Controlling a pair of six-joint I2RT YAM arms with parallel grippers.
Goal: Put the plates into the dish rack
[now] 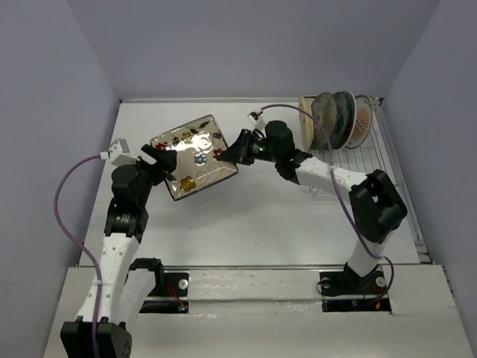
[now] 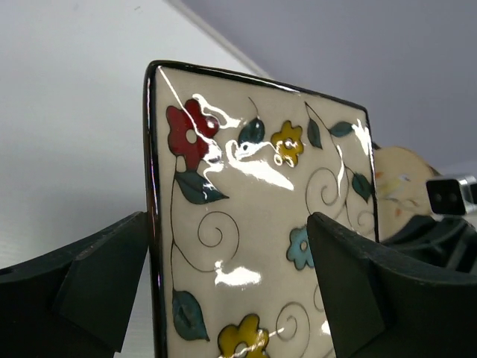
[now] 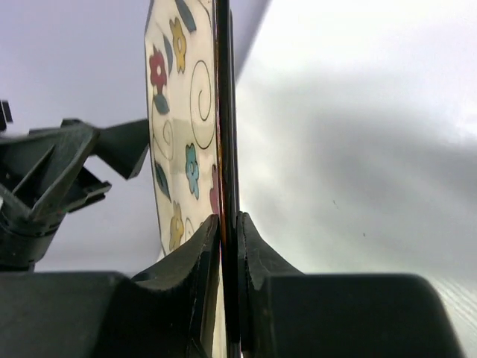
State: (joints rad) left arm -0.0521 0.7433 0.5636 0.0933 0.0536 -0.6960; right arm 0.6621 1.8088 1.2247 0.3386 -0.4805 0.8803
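The square cream floral plate (image 1: 195, 156) is held tilted above the table, left of centre. My right gripper (image 1: 227, 154) is shut on its right edge; in the right wrist view the two fingers (image 3: 205, 253) pinch the dark rim of the plate (image 3: 182, 112). My left gripper (image 1: 165, 160) is at the plate's left edge with its jaws spread wide. In the left wrist view the plate (image 2: 253, 224) faces the camera between the open fingers (image 2: 97, 276). The dish rack (image 1: 387, 171) at the far right holds several upright plates (image 1: 335, 119).
The rack's plates include a cream one (image 1: 307, 123), a dark teal one (image 1: 332, 115) and an orange-sunburst one (image 1: 363, 119). Grey walls enclose the white table (image 1: 246, 224) at back and sides. The left arm's body shows in the right wrist view (image 3: 52, 186).
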